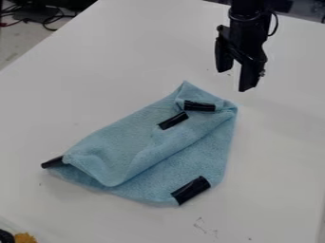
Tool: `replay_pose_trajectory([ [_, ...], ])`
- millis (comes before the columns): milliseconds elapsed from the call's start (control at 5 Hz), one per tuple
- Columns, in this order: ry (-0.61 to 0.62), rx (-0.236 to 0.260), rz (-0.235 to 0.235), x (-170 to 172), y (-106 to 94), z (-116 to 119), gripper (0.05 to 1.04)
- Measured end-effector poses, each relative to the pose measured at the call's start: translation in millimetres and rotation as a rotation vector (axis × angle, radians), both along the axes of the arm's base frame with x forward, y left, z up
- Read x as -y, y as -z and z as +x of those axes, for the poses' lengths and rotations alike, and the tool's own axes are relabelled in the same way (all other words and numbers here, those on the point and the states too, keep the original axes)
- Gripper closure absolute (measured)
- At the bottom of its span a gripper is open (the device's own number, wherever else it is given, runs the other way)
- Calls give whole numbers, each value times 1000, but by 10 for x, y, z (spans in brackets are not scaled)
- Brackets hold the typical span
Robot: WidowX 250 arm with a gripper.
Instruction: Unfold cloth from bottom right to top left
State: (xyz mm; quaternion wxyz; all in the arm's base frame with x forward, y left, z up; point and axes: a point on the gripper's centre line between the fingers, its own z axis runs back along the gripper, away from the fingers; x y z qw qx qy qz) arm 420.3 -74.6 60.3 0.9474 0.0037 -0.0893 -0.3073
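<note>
A light blue cloth [139, 142] lies partly folded on the white table. One layer is doubled over along its upper left side, with a loose edge near the lower left. Black pieces mark it: one near the bottom right corner, one at the left corner, and two close together near the top. My gripper [234, 80] hangs above the table, up and to the right of the cloth's top corner. Its two fingers stand apart with nothing between them, and it does not touch the cloth.
The white table [279, 142] has a few small dark marks near its front. An orange-yellow object [24, 238] and a dark item beside it sit at the bottom left corner. Cables [44, 15] lie beyond the table's edge at the upper left.
</note>
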Motion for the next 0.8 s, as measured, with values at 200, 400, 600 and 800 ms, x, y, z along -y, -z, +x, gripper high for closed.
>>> replay_pose_trajectory([
  [200,-11,-43,4,-8,179,-56,83],
  [400,-92,-67,8,-75,320,-346,83],
  [600,-146,-8,23,-153,113,-461,83],
  [800,-223,-3,45,-216,-7,-620,83],
])
